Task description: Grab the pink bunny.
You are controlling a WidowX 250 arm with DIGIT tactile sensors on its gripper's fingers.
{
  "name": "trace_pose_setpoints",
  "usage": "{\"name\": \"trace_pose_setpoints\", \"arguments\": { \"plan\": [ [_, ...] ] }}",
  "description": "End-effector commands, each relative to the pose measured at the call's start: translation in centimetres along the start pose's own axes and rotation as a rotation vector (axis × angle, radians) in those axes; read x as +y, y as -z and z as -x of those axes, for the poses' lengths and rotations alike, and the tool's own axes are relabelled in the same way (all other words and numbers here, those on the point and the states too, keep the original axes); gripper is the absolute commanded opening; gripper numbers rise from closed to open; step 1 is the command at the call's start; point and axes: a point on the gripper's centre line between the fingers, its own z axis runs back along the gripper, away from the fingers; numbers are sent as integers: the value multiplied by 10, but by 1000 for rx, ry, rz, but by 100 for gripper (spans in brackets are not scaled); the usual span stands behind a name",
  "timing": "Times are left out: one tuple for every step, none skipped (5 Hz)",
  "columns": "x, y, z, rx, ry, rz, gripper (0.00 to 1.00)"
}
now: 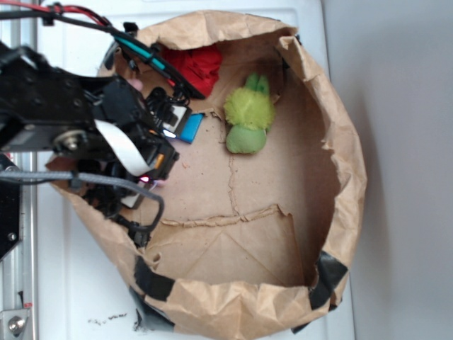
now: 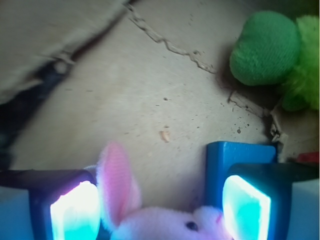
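Note:
The pink bunny lies at the bottom edge of the wrist view, one long pink ear standing up, a dark eye and white muzzle to the right. My gripper is open, with the bunny between the jaws. The left pad is beside the ear and the right pad is at the muzzle. In the exterior view the gripper is low at the left inside the bag. The arm hides the bunny there, except for a pink bit.
A blue block stands just behind the right finger and also shows in the exterior view. A lime-green plush and a red cloth lie at the far side. The brown paper bag wall rings everything.

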Motion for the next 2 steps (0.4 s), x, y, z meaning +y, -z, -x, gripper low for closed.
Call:
{"name": "trace_pose_setpoints", "arguments": {
  "plan": [
    [33,-43,-10,-48,-46,86,100],
    [40,-45,-11,6,37,176,100]
  ]
}}
